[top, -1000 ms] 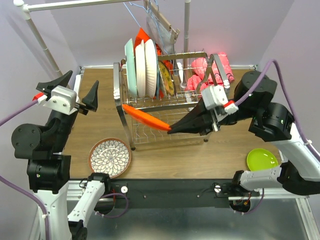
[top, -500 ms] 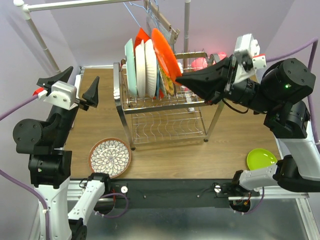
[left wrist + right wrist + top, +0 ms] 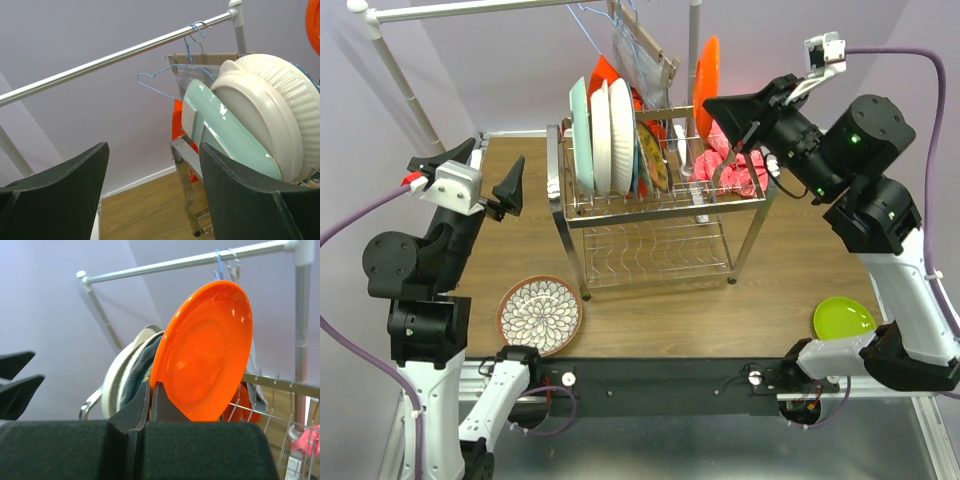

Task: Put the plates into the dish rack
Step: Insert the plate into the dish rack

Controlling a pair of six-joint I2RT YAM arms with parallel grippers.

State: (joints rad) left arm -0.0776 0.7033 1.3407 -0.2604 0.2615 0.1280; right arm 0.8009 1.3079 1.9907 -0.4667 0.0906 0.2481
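Top external view: the right gripper (image 3: 712,102) pinches the orange plate (image 3: 706,68) high over the dish rack (image 3: 650,205).

The plate stands nearly upright and edge-on in the upper middle of the frame, above the right-hand part of the rack's upper shelf. In the right wrist view the gripper's fingers (image 3: 135,412) are pressed together on the plate's lower rim. A mint plate (image 3: 579,135) and a white plate (image 3: 604,135) stand in slots at the left of the upper shelf, with more plates packed just beside them. The left gripper (image 3: 492,152), at the left of the frame, hangs in the air with its jaws spread wide. On the table (image 3: 770,270), a brown-and-white floral plate (image 3: 540,312) lies flat at lower left and a lime green plate (image 3: 844,318) at lower right.
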